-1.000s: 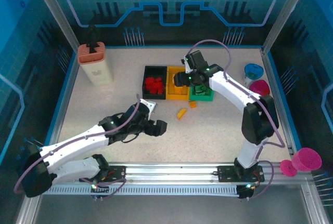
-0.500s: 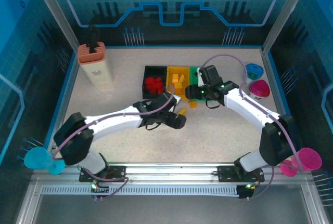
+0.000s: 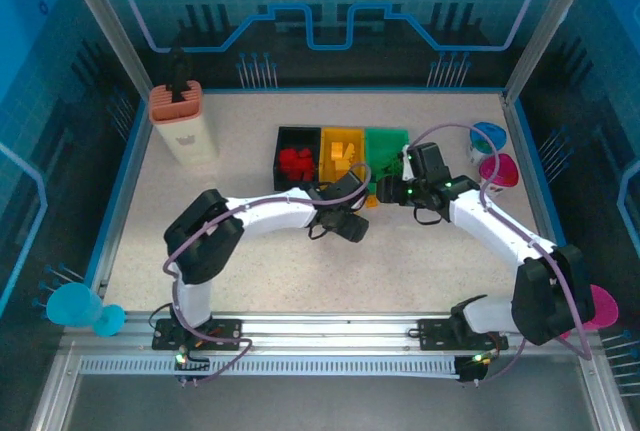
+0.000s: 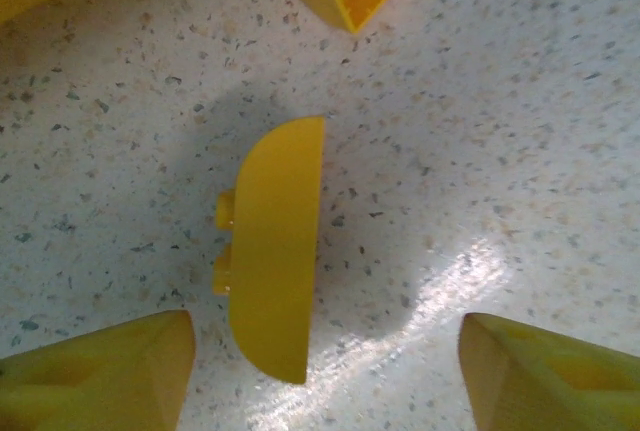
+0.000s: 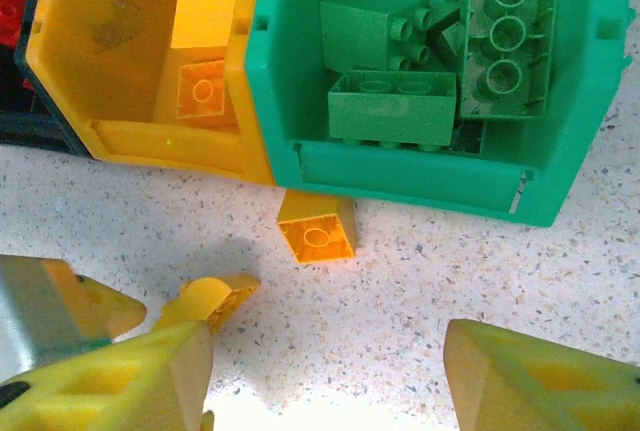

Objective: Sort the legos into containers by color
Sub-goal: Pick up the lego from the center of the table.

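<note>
Currently I am reading the left gripper (image 4: 325, 336) as spread. Its two yellow fingers (image 4: 110, 371) are standing either side of a yellow plastic brick with one rounded edge (image 4: 275, 251). As far as I can make out they are touching it on neither side, though the brick is lying much nearer the finger at the lower left of the wrist view. That brick is lying flat on the pale speckled tabletop (image 4: 520, 111), just in front of the bins.

A small square yellow brick (image 5: 318, 234) is sitting a little beyond it, with its far end touching the front wall of the green plastic bin (image 5: 420, 176).

The right gripper (image 5: 328, 346) is hanging spread too, with nothing between its fingers, looking down over the square brick and the bin fronts.

Green bricks (image 5: 395, 106) are lying piled inside the green bin. The yellow plastic bin (image 5: 150, 141) is touching it on one side and is holding yellow bricks (image 5: 200, 91). In the overhead view the black plastic bin (image 3: 281, 156) is sitting on the yellow bin's left, with red bricks (image 3: 296, 161) inside it.
</note>
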{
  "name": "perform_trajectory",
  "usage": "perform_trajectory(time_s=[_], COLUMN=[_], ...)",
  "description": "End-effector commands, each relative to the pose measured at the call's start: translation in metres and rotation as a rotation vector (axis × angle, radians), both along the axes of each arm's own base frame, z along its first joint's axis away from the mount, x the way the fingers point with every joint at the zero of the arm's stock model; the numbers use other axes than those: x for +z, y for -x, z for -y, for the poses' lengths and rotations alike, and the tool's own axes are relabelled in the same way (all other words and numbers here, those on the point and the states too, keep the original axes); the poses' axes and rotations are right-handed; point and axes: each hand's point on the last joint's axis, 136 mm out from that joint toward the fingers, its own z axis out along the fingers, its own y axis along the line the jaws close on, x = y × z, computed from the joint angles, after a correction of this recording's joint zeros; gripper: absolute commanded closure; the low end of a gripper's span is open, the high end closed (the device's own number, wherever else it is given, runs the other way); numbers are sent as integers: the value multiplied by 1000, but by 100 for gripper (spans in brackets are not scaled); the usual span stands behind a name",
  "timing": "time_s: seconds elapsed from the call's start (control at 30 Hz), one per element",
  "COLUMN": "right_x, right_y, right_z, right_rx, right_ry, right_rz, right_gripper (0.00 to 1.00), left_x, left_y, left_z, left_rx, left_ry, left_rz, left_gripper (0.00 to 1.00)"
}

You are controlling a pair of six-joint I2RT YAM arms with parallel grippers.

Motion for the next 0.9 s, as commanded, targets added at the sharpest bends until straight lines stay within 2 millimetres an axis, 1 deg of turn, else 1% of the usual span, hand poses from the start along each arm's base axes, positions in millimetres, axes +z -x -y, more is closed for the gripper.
perform_trajectory(time_s=[0.0,0.13,0.2,0.33,0.4,0.5,0.6,0.67,0.77,0.87], right_x=[-2,-5,-9,-11,-10,-10,-10,-11,-12,-12], right_y=[3,4,4,6,7,9,11,13,14,17], right_z=[3,7,10,13,15,19,21,20,20,20], right_rx=[-12,-21,-28,-34,-38,-44,-49,-49,-50,-50], right_ry=[-36,-44,-49,-56,-57,-56,-62,-66,-71,-74], right_rz=[4,3,-7,-11,-7,-5,-9,-12,-15,-20], right_gripper=[37,37,37,38,38,38,38,38,38,38], left_x=[-5,-10,-11,-13,-8,11,39,58,80,95], left_y=[-6,-13,-18,-24,-27,-32,-40,-48,-64,-81], left_z=[-3,-2,-1,-5,-8,-9,-8,-11,-16,-27], left_rx=[-7,-3,-2,-10,-8,1,14,38,79,126], left_ry=[-73,-96,-102,-138,-143,-117,-59,-17,45,77], left_rz=[7,17,28,33,45,84,138,169,199,214], left_gripper=[35,49,58,70,74,75,75,75,76,75])
